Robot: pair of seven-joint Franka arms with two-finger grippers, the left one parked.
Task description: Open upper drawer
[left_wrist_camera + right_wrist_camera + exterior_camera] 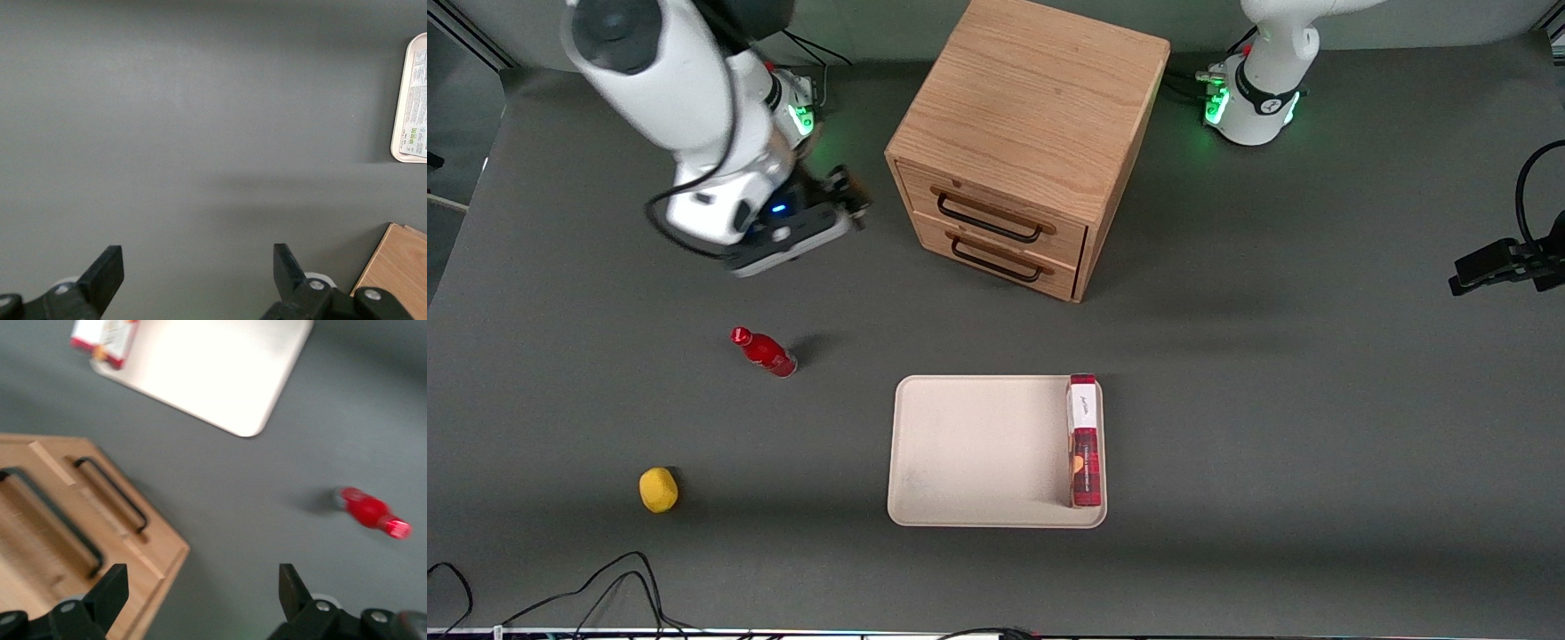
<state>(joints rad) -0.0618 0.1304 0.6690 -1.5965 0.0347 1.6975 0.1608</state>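
The gripper (845, 197) is held above the table (1227, 400) beside the cabinet (1032, 116), toward the working arm's end, higher than the drawer fronts and clear of them. In the right wrist view its two fingers (110, 590) are seen spread wide apart with nothing between them; only bare table and part of the cabinet show in the gap.

From the gripper, the cabinet is found at about 3 o'clock in the front view. The upper drawer (996, 206) is seen shut, its front flush with the cabinet face, and its black handle (989, 219) is untouched. The lower drawer (996, 253) sits directly below it, also shut, with its own handle (996, 262). In the right wrist view both handles are visible on the cabinet face, close to one finger but not in contact with it.

At about 6 o'clock from the gripper, nearer the front camera, a red bottle (765, 352) is standing on the table, well apart from the cabinet. At about 7 o'clock, nearer still, a yellow object (658, 489) rests alone.

At about 5 o'clock from the gripper, a cream tray (960, 453) is laid in front of the cabinet, apart from it. A red and white box (1084, 440) is placed in the tray along the edge toward the parked arm's end.
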